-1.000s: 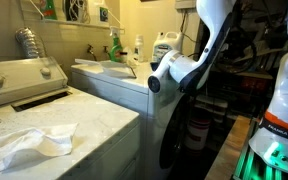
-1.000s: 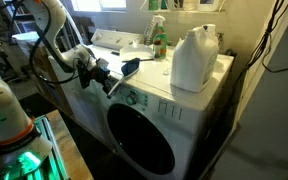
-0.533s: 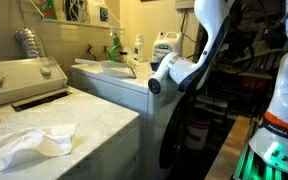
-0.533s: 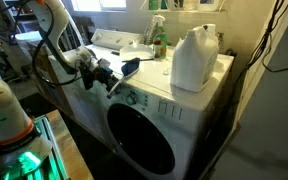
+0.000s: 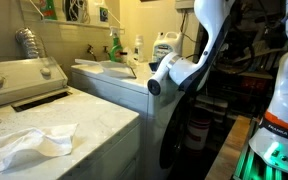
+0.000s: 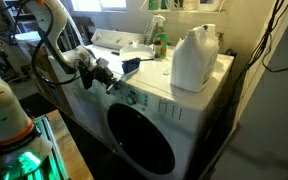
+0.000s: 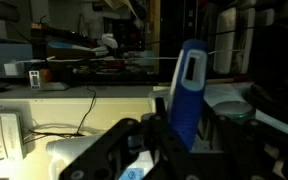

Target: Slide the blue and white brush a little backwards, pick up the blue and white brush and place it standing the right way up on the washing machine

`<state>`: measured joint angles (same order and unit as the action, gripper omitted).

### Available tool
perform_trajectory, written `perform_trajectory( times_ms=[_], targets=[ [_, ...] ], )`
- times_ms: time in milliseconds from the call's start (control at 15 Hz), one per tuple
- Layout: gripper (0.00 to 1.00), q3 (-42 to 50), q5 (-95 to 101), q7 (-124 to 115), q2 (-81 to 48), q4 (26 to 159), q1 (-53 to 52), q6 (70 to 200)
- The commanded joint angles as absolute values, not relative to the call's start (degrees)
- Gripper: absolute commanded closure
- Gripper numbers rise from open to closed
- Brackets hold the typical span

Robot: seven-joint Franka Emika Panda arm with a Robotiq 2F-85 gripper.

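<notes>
Our black gripper's [image 6: 112, 74] jaws are closing on the small plastic blue and white brush [image 7: 189, 90], which sits at the front corner of the boxy white washing machine's [image 6: 152, 82] flat top. We judge that lifting it and standing it upright are not yet done.

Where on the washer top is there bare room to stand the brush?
Bare: the strip between the brush and the jug, along the front of the washer. Crowded: the back, by the spray bottle, and the corner at the tool.
</notes>
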<state>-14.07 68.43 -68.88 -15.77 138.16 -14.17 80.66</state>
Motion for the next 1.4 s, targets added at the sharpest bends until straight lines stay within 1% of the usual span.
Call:
perform_trajectory(
  times_ms=[0,467,733,1067,1333],
  targets=[
    [0.91,-14.6,69.1,-69.2,-14.5,139.0,-15.1,78.9],
    [0.93,-14.4,66.9,-64.9,-8.0,139.0,-14.2,77.6],
    [0.92,-13.7,66.7,-62.0,-3.6,139.1,-12.9,80.0],
    [0.92,-11.5,62.9,-53.9,5.8,140.8,-10.5,92.9],
    [0.92,-8.8,56.1,-43.5,13.7,141.1,-10.0,102.2]
  ],
)
